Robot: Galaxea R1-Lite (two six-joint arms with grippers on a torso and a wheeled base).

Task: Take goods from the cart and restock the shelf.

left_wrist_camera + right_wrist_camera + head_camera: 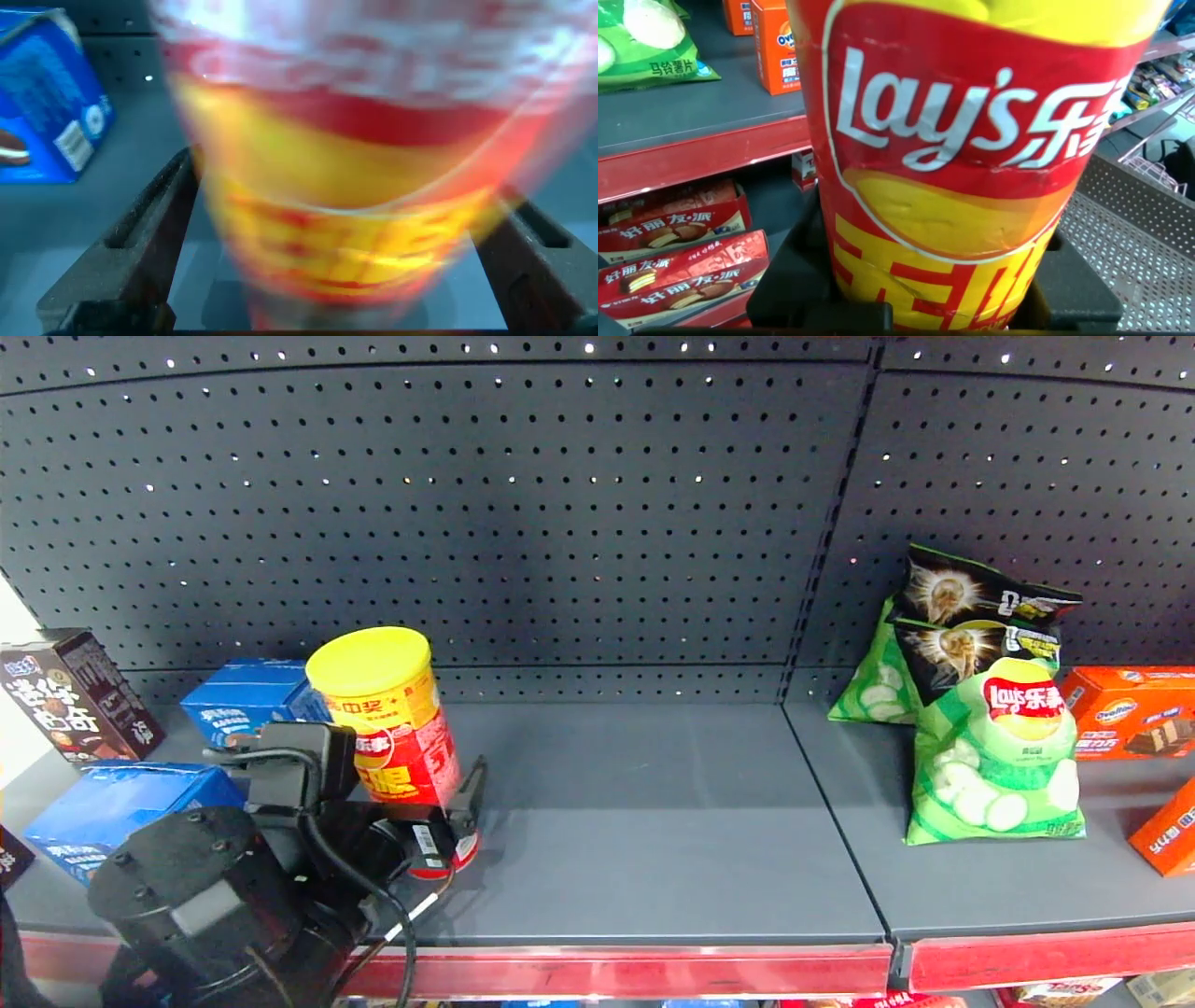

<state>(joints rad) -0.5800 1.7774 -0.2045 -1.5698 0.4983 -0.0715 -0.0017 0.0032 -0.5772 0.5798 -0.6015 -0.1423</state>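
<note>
A red and yellow chip canister (397,728) with a yellow lid stands slightly tilted on the grey shelf (653,821), left of its middle. My left gripper (420,803) is open around its lower part, one finger (467,793) showing at its right side. In the left wrist view the canister (355,159) sits blurred between the two dark fingers (159,233). My right gripper (943,280) is shut on a second red and yellow chip canister (962,149), held below shelf height in front of the lower shelves.
Blue boxes (247,695) and a brown box (75,705) stand to the canister's left. Green and black chip bags (994,765) and orange boxes (1130,709) occupy the right bay. Red boxes (673,271) fill a lower shelf; the cart's mesh (1130,243) is beside it.
</note>
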